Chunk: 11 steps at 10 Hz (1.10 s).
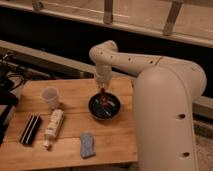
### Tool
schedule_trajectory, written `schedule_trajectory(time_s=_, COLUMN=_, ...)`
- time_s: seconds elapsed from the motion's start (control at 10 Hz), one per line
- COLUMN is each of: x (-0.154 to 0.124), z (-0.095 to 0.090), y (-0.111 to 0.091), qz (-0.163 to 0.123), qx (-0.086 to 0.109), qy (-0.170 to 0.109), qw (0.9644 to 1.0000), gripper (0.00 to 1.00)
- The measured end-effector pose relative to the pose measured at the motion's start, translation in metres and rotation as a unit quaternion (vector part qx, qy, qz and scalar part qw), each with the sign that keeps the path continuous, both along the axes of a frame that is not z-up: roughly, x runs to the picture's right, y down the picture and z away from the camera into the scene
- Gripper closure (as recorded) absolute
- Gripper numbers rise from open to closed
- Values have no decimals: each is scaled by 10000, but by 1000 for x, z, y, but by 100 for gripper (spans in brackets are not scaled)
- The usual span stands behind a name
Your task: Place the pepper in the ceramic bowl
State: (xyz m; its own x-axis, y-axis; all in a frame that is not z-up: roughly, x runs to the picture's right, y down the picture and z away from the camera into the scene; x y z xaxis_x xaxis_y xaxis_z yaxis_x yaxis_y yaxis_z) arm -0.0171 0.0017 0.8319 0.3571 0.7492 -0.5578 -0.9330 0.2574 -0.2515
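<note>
The task looks nearly done: the pepper (104, 102) shows as a red-orange streak over the ceramic bowl (114, 111), toward the right edge of the surface (70, 131). The pincer (102, 94) hangs directly over the bowl, right at the pepper; whether it is clamped on it or open I cannot tell. Probably only release and withdrawal are left

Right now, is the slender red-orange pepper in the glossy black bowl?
Not yet: the red-orange pepper is still over the black bowl; the gripper hangs right above it, whether clamped on the pepper or open I cannot tell.
</note>
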Motion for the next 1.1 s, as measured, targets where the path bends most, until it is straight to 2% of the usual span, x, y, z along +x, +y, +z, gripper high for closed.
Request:
schedule_trajectory(time_s=0.1, x=-4, z=0, y=8, qz=-28, qx=-38, qy=-1, qw=10000, gripper=99)
schedule_trajectory(time_s=0.3, x=-16, z=-10, y=23, qz=-40, qx=-78, qy=-10, qw=10000, gripper=99)
schedule_trajectory(time_s=0.5, x=-18, z=-12, y=27, qz=-65, qx=-92, qy=-14, qw=9999, gripper=99)
schedule_trajectory(time_s=0.8, x=-13, z=3, y=24, qz=-70, qx=-160, qy=10, qw=9998, gripper=99)
schedule_trajectory(time_s=1.1, x=-18, z=8, y=39, qz=-77, qx=-230, qy=48, qw=9997, gripper=99)
